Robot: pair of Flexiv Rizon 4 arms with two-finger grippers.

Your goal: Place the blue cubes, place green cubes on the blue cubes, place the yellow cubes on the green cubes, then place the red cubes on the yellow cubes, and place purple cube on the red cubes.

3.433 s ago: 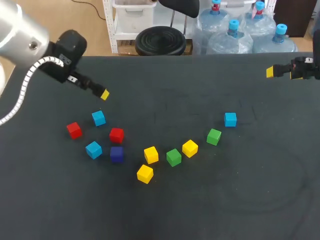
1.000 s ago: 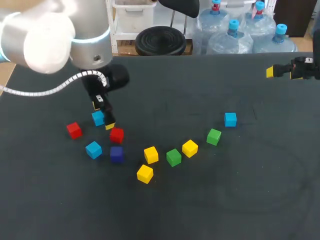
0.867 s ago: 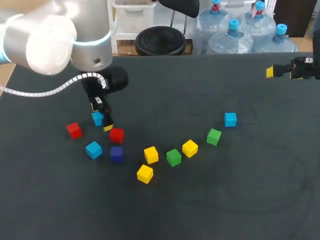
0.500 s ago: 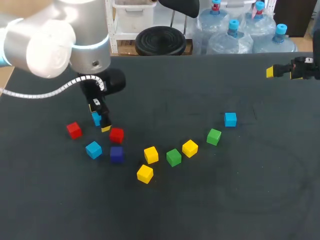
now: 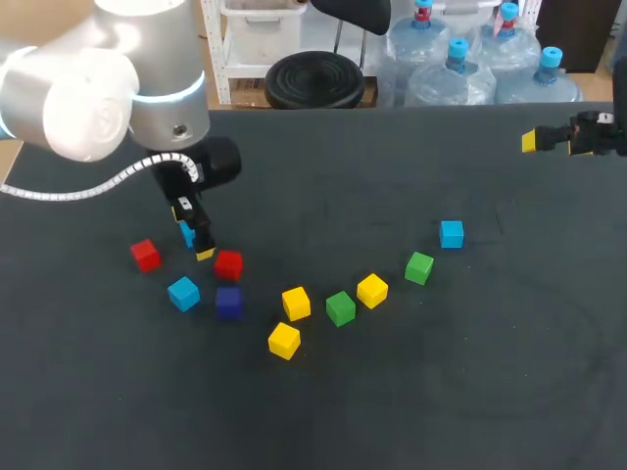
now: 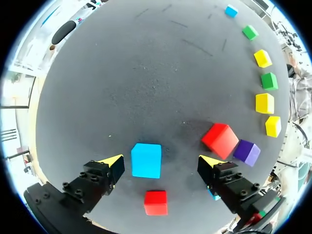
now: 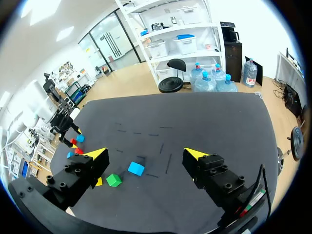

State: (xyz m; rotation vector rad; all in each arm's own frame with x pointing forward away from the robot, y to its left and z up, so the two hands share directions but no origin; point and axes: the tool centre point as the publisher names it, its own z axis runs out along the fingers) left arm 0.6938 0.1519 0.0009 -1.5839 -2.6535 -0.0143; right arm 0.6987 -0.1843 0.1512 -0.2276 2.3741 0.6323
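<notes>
Left gripper (image 6: 161, 163): fingers apart, low over table, blue cube (image 6: 146, 160) between them, unclamped; centre-left of head view. Step, likely: first blue pickup. Next: close squarely, lift, avoiding red cube (image 6: 221, 140) just beside. Right gripper (image 7: 146, 155): fingers spread, upper right.

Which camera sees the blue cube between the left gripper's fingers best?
The left wrist view: the blue cube lies whole and close between the left gripper's open fingers. In the head view the gripper hides most of it. The right wrist view shows at most a far-off speck.
</notes>
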